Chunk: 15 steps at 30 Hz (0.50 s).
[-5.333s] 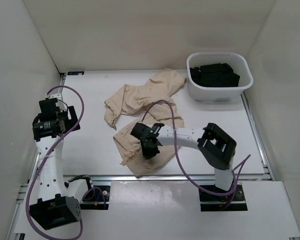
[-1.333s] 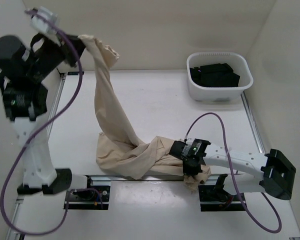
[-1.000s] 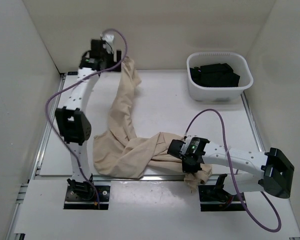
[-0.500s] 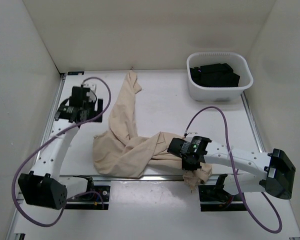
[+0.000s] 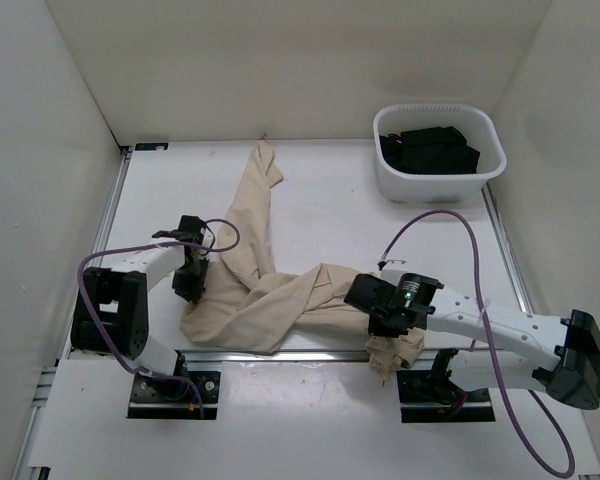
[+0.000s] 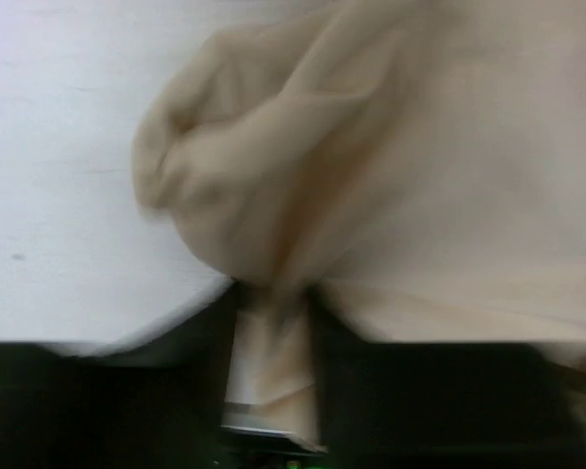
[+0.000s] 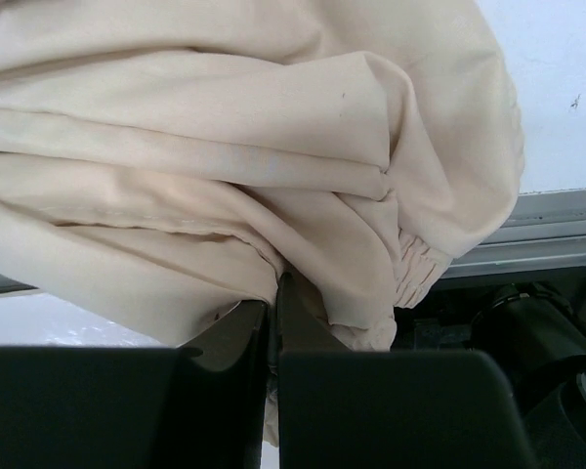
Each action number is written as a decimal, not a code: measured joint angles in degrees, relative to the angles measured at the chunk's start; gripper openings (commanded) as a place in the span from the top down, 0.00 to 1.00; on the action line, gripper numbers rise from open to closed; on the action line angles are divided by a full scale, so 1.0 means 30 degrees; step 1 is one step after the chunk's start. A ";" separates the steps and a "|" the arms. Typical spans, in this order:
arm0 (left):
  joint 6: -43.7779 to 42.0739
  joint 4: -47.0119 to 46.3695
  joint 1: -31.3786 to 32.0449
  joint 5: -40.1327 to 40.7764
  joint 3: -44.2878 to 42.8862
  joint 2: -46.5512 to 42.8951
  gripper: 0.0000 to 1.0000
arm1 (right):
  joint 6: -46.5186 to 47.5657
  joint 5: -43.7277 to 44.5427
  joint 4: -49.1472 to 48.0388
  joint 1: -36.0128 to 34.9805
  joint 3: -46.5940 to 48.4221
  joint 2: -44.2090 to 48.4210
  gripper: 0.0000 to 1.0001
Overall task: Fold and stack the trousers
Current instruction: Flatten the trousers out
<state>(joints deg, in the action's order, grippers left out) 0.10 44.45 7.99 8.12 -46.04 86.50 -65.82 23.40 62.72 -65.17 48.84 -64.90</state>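
Spreading step: right tool [image 5: 383, 320] clenched on trousers [image 5: 250, 220]; left tool [image 5: 192, 285] straddles them, grip cannot be told. Next: pull them flat.

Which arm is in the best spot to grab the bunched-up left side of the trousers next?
Left, probably. The left gripper sits at that edge of the trousers, cloth between its jaws. The right gripper is busy, shut on the other end.

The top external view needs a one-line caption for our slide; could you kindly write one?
Unfolded trousers sprawl across the table, left gripper pinching their left side, right gripper pinching the near-edge end.
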 measured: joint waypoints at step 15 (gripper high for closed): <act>-0.0022 0.2747 -0.0831 -0.4998 -1.6538 -0.3920 0.86 | -0.0503 0.0517 -0.0612 0.0000 -0.1829 0.1676 1.00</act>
<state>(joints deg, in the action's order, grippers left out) 0.03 52.69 5.50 -6.87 -95.66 74.74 -67.33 24.95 60.88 -65.17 43.35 -59.88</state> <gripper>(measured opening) 0.146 0.014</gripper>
